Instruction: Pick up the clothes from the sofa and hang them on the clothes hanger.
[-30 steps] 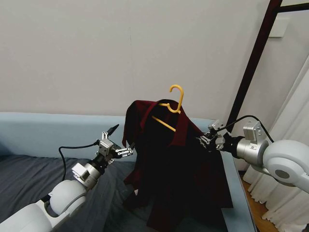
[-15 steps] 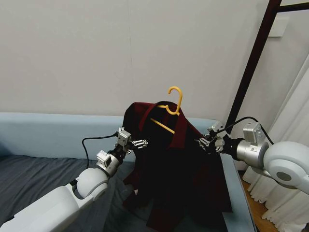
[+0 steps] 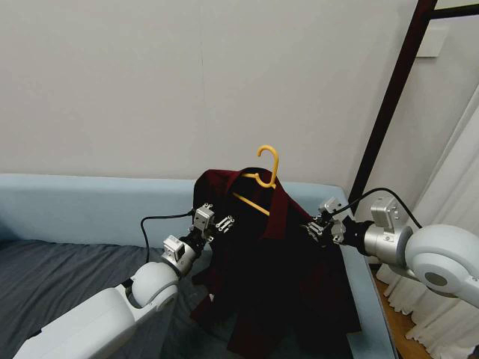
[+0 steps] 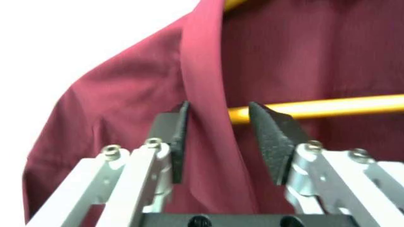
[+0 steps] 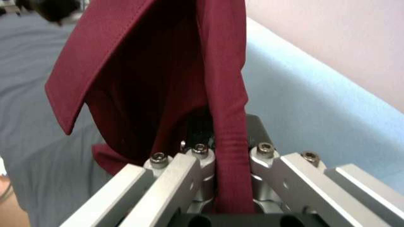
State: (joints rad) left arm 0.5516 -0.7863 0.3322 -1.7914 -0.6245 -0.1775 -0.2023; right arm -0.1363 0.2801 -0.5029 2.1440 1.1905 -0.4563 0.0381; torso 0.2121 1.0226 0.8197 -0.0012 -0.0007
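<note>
A dark red shirt (image 3: 277,284) hangs on a yellow hanger (image 3: 263,168), held in the air above the sofa. My right gripper (image 3: 318,226) is shut on the shirt's right shoulder; the right wrist view shows a fold of red shirt (image 5: 158,71) clamped in that gripper (image 5: 224,189). My left gripper (image 3: 218,223) is at the shirt's left collar. In the left wrist view, this gripper (image 4: 218,142) is open, its pads (image 4: 179,142) on either side of the collar edge of the shirt (image 4: 126,104). The hanger's bar (image 4: 328,108) runs just behind.
The sofa has a light blue backrest (image 3: 75,206) and a grey seat (image 3: 45,284) below the shirt. A black rack pole (image 3: 393,97) leans up at the right, with a white curtain (image 3: 456,224) beside it.
My left gripper has moved right, from beside the shirt up to its collar. The shirt and hanger have shifted slightly left and down. The right gripper keeps its hold.
</note>
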